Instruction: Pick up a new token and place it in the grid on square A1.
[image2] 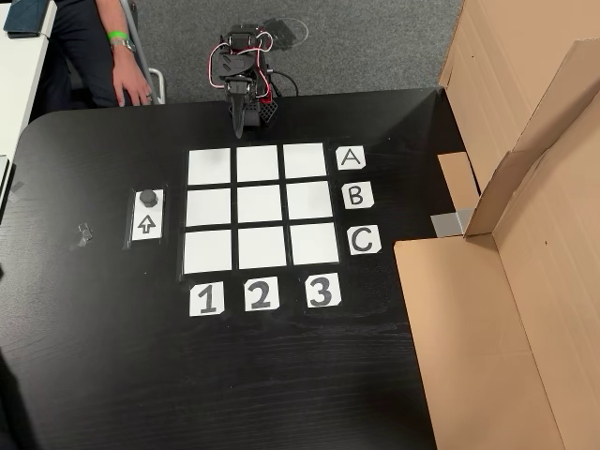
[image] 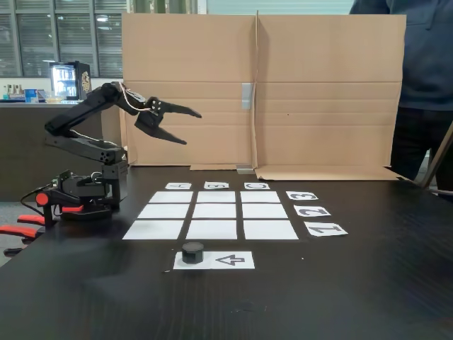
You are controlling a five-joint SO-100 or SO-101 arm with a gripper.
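One claw hangs in the air with its two fingers spread wide and nothing between them, aimed rightward in the fixed view. Well below it and nearer the camera, on the dark table, the token stands upright: a short black puck with a flat top, round, so no long axis. It rests on the left end of the arrow strip, just in front of square B1, the grid's blank near-middle square.

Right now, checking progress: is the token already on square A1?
No, the token sits on the arrow strip; square A1 is bare.
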